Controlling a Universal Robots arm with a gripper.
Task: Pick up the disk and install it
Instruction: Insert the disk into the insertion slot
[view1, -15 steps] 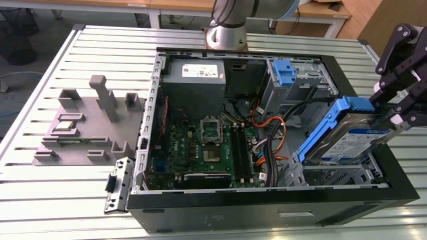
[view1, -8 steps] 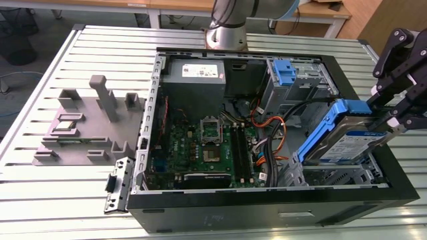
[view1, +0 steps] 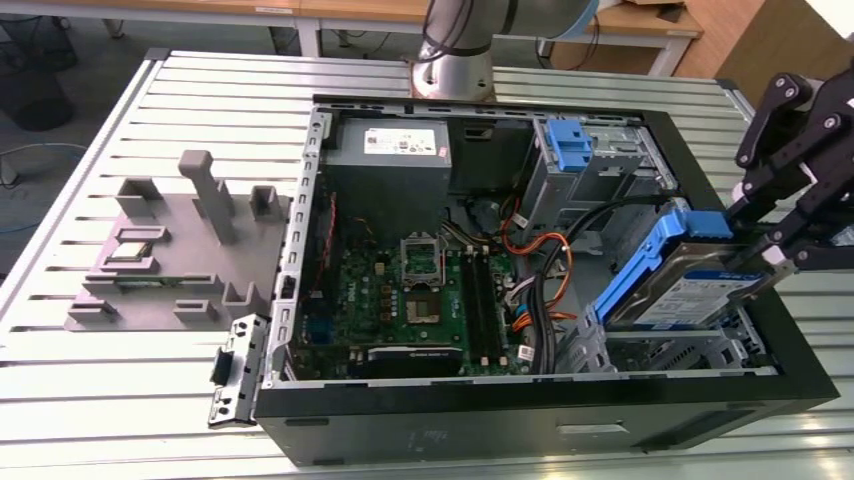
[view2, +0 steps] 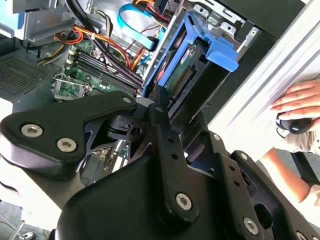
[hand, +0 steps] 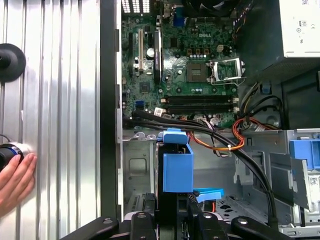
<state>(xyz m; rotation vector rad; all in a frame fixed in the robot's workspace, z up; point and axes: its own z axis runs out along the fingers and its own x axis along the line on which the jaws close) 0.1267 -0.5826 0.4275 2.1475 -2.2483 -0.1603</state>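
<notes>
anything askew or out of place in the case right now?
Yes: the silver hard drive in its blue plastic carrier is tilted, one end raised above the open black computer case and the other dipping toward the metal drive bay, not seated. The tool is shut on it. A person's hand rests on the slatted table beside the case.

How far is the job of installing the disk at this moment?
Done: the disk is picked up; the gripper is shut on its blue bracket and holds it tilted over the open computer case, at the drive cage on the exterior view's right. In hand: bringing it to the cage. Left: it is not yet seated; most of it stands above the cage.
</notes>
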